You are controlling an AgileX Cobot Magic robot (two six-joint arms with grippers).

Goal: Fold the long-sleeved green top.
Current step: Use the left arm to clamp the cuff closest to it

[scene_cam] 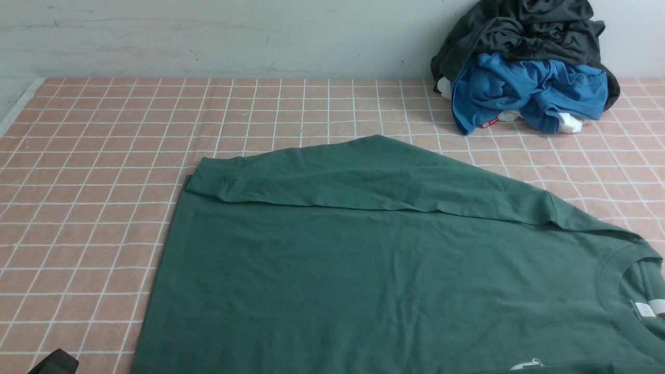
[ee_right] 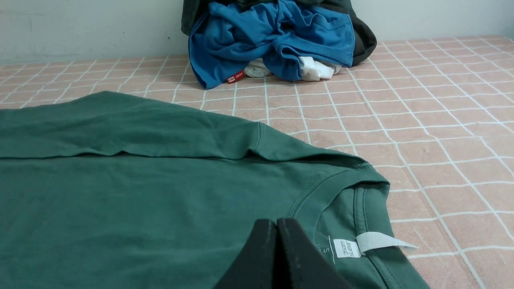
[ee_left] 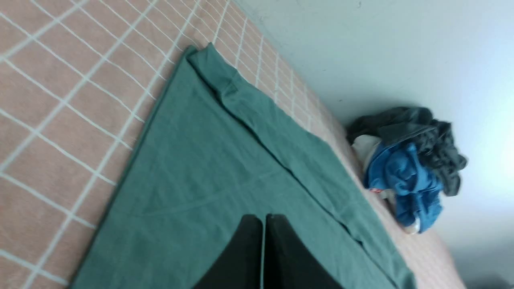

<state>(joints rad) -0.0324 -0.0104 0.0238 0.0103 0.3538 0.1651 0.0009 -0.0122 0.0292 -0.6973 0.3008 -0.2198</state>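
Far sleeve lies in along the green top (scene_cam: 322,270); folding looks partway.
Left claw (ee_left: 259,218) and right claw (ee_right: 276,222) are closed, empty; next, I'd say, open and grip an edge.

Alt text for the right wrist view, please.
Dark-green long-sleeved top spread flat, far sleeve folded over its body, white neck label showing; shut pincer in front. Behind, a bright blue garment lies bunched against a pale wall.
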